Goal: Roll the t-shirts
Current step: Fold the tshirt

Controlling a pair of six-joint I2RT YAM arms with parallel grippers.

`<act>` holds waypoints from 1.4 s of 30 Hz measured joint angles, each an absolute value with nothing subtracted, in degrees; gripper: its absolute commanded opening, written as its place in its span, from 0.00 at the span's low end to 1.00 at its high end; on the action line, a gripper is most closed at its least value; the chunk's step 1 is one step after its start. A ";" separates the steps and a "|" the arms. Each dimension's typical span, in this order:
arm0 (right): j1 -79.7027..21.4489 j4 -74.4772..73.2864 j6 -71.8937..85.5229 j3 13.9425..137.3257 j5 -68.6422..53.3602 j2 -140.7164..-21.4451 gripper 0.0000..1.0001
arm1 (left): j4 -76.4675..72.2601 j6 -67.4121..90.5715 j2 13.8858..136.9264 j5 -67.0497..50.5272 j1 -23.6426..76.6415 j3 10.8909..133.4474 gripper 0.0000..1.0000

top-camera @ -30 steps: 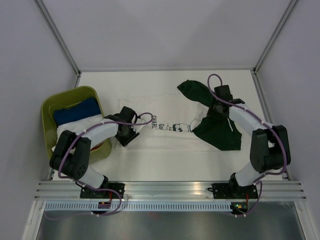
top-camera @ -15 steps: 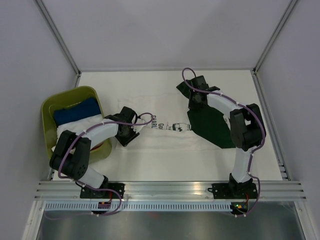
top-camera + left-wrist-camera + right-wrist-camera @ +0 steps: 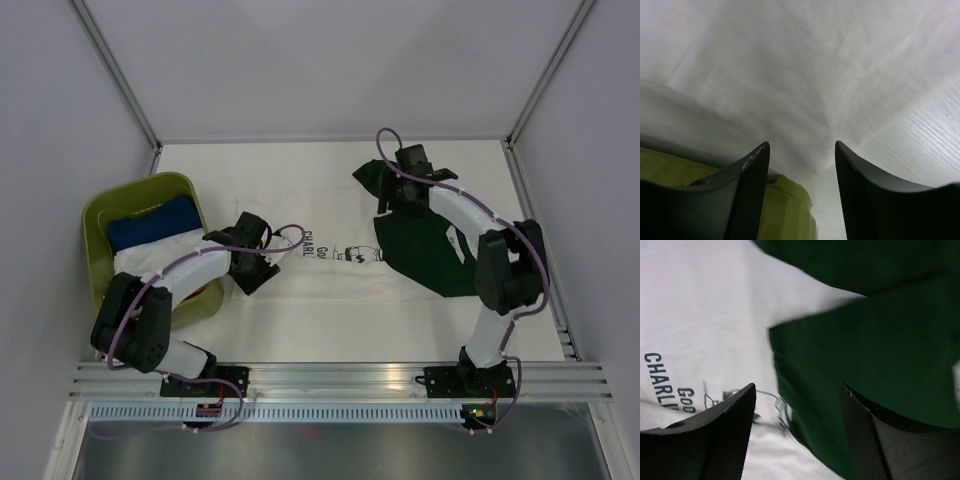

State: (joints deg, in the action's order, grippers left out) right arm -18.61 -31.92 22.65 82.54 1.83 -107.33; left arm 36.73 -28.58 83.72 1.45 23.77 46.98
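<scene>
Top external view gives me the table (image 3: pixel 300 325) first, with the white t-shirt (image 3: pixel 330 272) spread flat across its middle, lettering facing up. The dark green t-shirt (image 3: pixel 430 255) lies rumpled over that shirt's right end, with one part reaching toward the far edge. A yellow-green bin (image 3: pixel 95 215) sits at the left and holds a blue cloth (image 3: pixel 150 225). My left gripper (image 3: pixel 800 147) hangs over the white shirt's left end, just beside the bin, fingers spread with nothing pinched between them. My right gripper (image 3: pixel 797 387) hovers where the green shirt's edge overlaps the white one, fingers wide apart and gripping nothing.
</scene>
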 measured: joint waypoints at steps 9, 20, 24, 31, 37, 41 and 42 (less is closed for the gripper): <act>13.45 -34.76 23.31 55.81 3.20 -79.18 0.69 | 40.14 -39.16 75.64 -3.84 25.19 46.04 0.71; 19.46 -33.78 24.14 40.05 -0.30 -79.44 0.43 | 37.58 -45.84 76.66 -1.69 27.40 38.04 0.63; 21.87 -31.86 25.63 39.03 -2.02 -79.55 0.05 | 36.25 -46.02 76.47 -1.63 27.40 37.36 0.33; 30.55 -32.03 28.75 36.77 -4.43 -75.18 0.00 | 34.33 -46.59 75.70 -2.22 27.44 36.23 0.02; 36.01 -34.41 33.65 35.31 -4.78 -69.25 0.16 | 41.32 -46.61 75.50 -10.55 27.83 38.09 0.03; 37.58 -36.34 37.19 35.11 -0.97 -66.00 0.65 | 50.54 -48.38 75.09 -17.17 28.14 40.77 0.67; 37.78 -36.64 37.32 35.14 0.12 -65.84 0.68 | 52.40 -48.62 75.18 -18.09 28.14 41.74 0.71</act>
